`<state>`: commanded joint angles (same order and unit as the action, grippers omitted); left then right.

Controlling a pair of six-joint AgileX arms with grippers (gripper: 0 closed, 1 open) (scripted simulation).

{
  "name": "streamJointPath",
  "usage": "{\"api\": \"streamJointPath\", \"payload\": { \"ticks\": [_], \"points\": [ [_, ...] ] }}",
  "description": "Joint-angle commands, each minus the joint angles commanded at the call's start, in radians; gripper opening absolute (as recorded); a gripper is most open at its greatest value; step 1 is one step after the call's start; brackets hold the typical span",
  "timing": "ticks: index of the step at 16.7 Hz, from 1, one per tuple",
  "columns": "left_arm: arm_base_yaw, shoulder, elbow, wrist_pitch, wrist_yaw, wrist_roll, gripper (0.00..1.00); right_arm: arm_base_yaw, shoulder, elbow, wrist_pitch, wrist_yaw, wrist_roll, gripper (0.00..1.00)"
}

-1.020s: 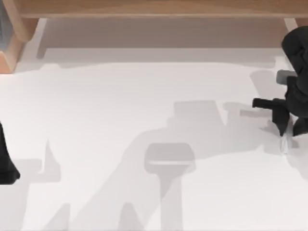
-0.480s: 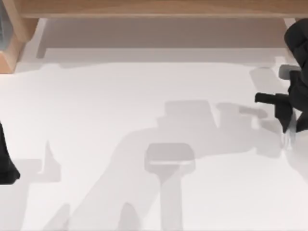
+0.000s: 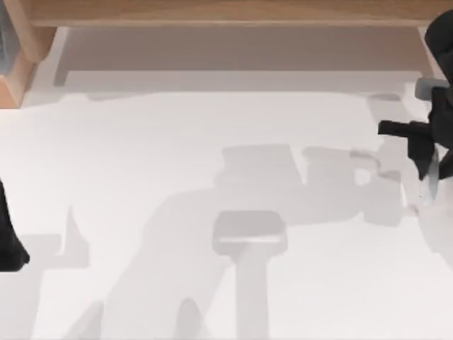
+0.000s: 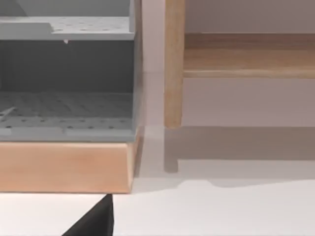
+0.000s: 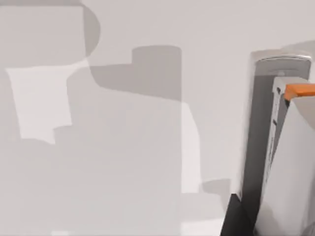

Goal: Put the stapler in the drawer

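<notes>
White table (image 3: 212,142) beneath a wooden shelf frame (image 3: 226,13). At its right edge, the right gripper (image 3: 433,166) hung above the surface, fingers apparently pinching the stapler (image 3: 432,173), a slim white object seen upright in the right wrist view (image 5: 290,162). The left arm (image 3: 8,237) sat parked at the left edge; its finger state could not be told.

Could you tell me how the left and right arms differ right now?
The left arm is parked at the table's left edge, away from the wooden shelf; the right arm is at the right edge, beside it. The right gripper holds the stapler; the left arm has none. Both are black.
</notes>
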<state>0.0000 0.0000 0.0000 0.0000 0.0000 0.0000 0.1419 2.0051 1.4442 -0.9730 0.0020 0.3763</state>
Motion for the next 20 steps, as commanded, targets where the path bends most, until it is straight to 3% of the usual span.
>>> {"api": "streamJointPath", "payload": {
  "ticks": [5, 9, 15, 20],
  "points": [
    [0.0, 0.0, 0.0, 0.0, 0.0, 0.0, 1.0, -0.07, -0.049, 0.242, -0.094, 0.024, -0.029, 0.0],
    [0.0, 0.0, 0.0, 0.0, 0.0, 0.0, 1.0, -0.203, 0.001, 0.491, -0.216, 0.053, -0.123, 0.0],
    [0.0, 0.0, 0.0, 0.0, 0.0, 0.0, 1.0, -0.417, 0.264, 0.833, -0.341, 0.062, -0.399, 0.0],
    [0.0, 0.0, 0.0, 0.0, 0.0, 0.0, 1.0, -0.502, 0.513, 1.005, -0.408, 0.034, -0.633, 0.0]
  ]
}}
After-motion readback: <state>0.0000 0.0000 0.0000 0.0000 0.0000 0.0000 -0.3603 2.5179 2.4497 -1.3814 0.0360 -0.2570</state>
